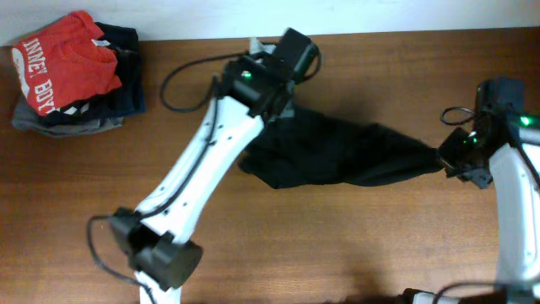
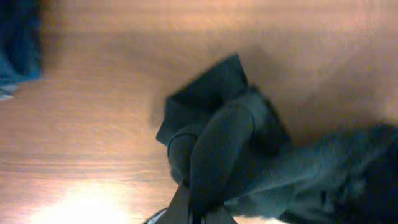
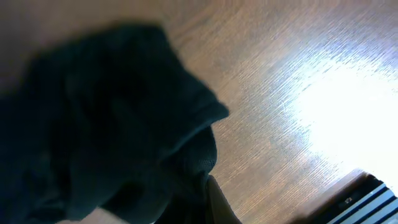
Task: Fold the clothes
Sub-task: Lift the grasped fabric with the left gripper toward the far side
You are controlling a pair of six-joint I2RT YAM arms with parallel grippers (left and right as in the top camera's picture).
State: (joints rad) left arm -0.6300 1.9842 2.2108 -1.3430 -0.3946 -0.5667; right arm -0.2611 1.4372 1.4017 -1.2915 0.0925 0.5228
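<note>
The left pincer [image 2: 195,211] is clamped shut on a bunched fold of the large plain black soft fabric top [image 1: 337,156]. In the left wrist view the cloth rises straight out from between its fingers. The right pincer [image 1: 445,159] is also closed, gripping the narrow, drawn-out end of the same top. In the right wrist view the dark cloth is gathered against one finger [image 3: 214,198].

From above, the left pincer sits near the far edge of the brown wooden worktop [image 1: 337,245], about mid-width. The right pincer is close to the right border of the view. The top is held between the two. Its long axis runs across the worktop, slanting from the far left end down towards the nearer right end. It is broad and rumpled below the left pincer and tapers to a point at the right one. Its lower left corner bulges towards the left arm [image 1: 202,169].

Bare wood lies open along the whole near side of the top, and also to its left. Well apart, in the far left corner, is a stack of a red shirt with white lettering [image 1: 63,59], a navy garment [image 1: 128,80] and a grey piece [image 1: 51,123].
</note>
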